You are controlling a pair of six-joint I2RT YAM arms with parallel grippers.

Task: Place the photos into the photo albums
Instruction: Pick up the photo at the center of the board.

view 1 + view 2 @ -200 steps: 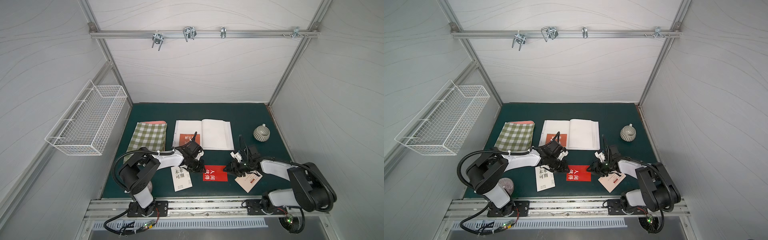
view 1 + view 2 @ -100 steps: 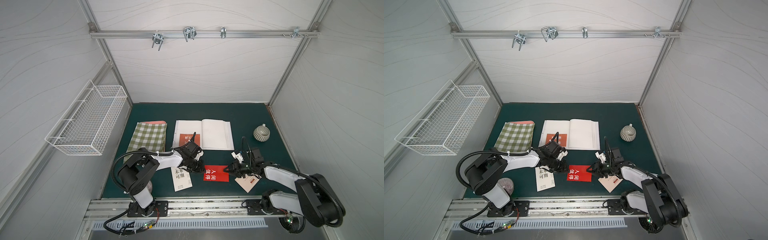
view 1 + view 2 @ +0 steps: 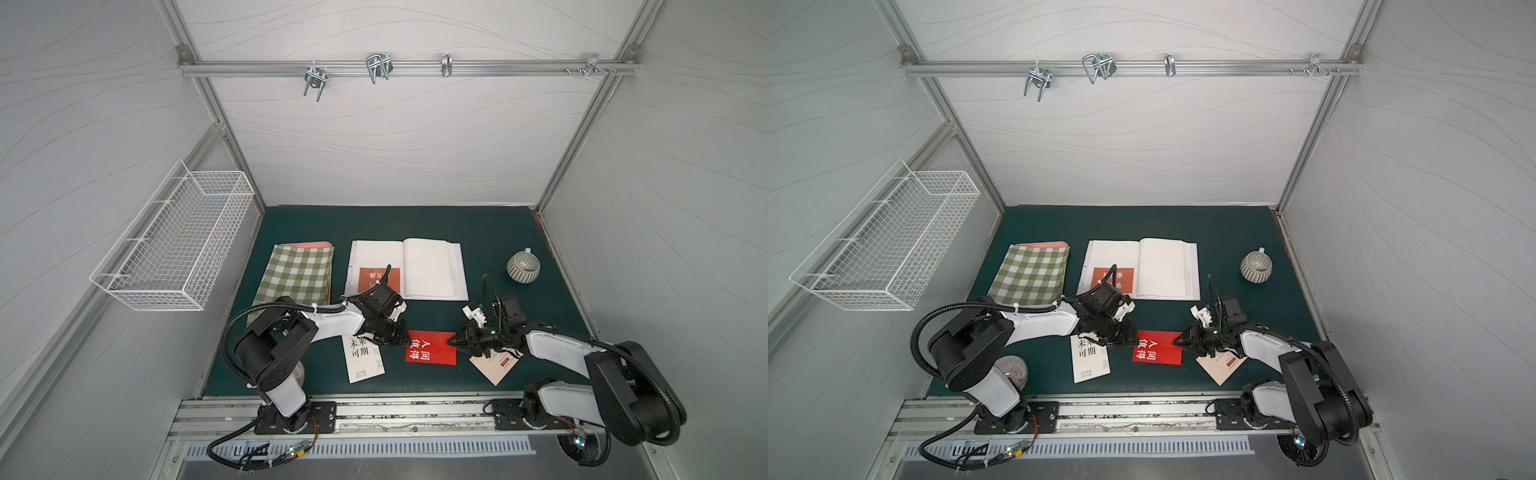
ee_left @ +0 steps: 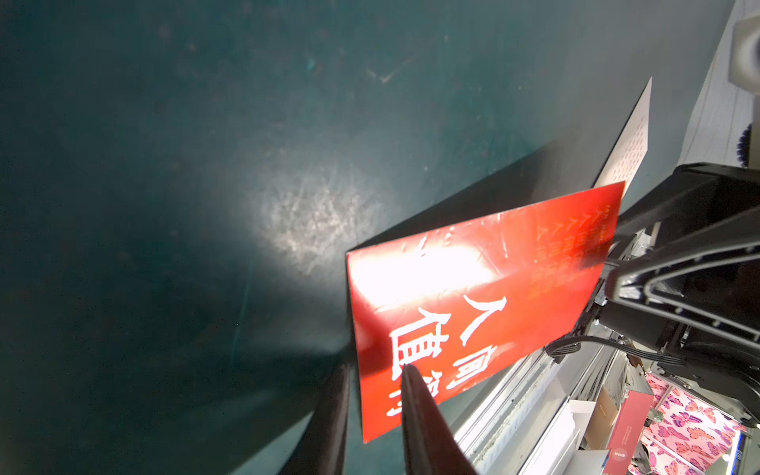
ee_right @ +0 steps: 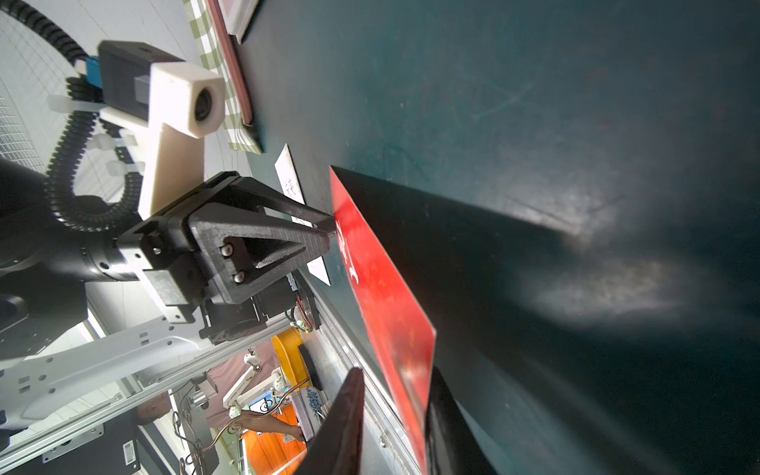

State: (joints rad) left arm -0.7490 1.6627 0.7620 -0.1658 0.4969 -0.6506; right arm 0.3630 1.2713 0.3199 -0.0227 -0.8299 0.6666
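Red photo (image 3: 431, 347) was found pinched at one short edge by the left hand (image 3: 402, 340). One finger (image 4: 419, 415) was laid on the printed face and the other (image 4: 331, 415) set beneath, with the jaws drawn in onto the card. Right hand (image 3: 451, 341) was set astride the opposite short edge, with one finger (image 5: 347, 415) seen clear of the red face and one (image 5: 446, 423) under it. A clamp there could not be confirmed.

Card was seen raised off the bench (image 3: 415, 224), shadow beneath, between the white photo (image 3: 363, 361) and the cream photo (image 3: 496, 365).

Judged light, thin and glossy, so slip under the pads was to be expected. It looked stiff enough to stay flat, but buckling was likely if pushed end to end. Hold was best kept on a short-edge margin, with a long edge left free to lead into the album.

Photo album (image 3: 432, 270) was seen open further back, with the orange photo (image 3: 376, 279) already on the page on the left arm's side.
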